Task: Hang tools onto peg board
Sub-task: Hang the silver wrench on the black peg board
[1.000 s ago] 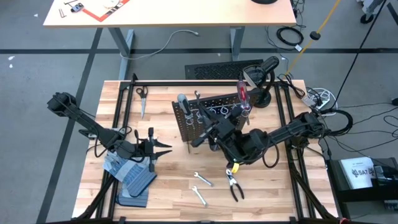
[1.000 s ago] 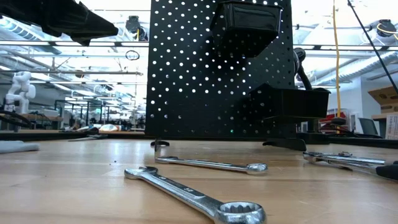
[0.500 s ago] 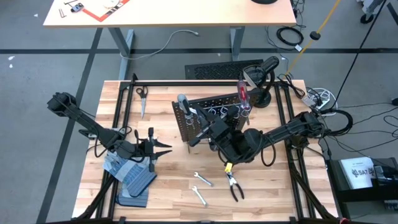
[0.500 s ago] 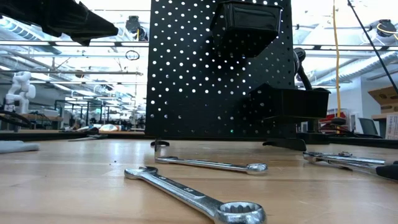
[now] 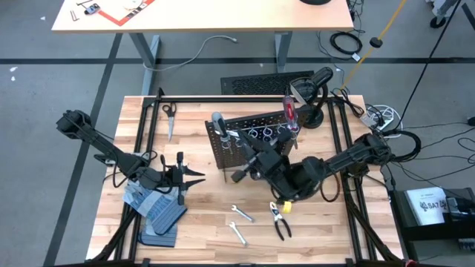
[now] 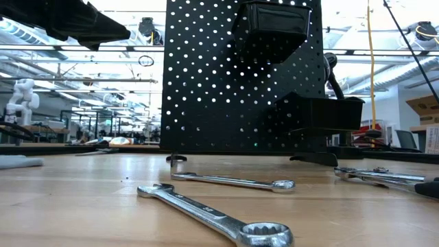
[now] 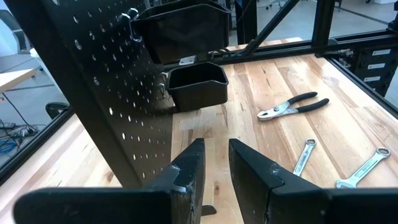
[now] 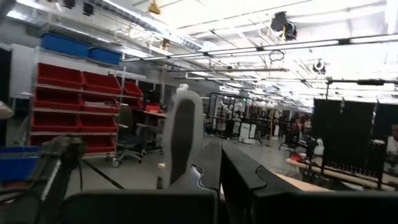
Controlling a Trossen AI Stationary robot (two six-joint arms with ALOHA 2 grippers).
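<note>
Right gripper (image 5: 239, 176) empty in front of the peg board (image 5: 249, 127)

Its jaws are pressed together on nothing, at the board's 6 o'clock. The left gripper (image 7: 214, 163) waits narrowly parted at 9 o'clock. Two wrenches (image 5: 239, 224) and pliers (image 5: 280, 220) lie on the table (image 5: 200, 230).

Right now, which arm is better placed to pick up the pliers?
Right, I'd judge. The right gripper, shut and empty, hangs in front of the peg board, with its arm just above the pliers. The left gripper waits across the table over the gloves, farther off.
</note>
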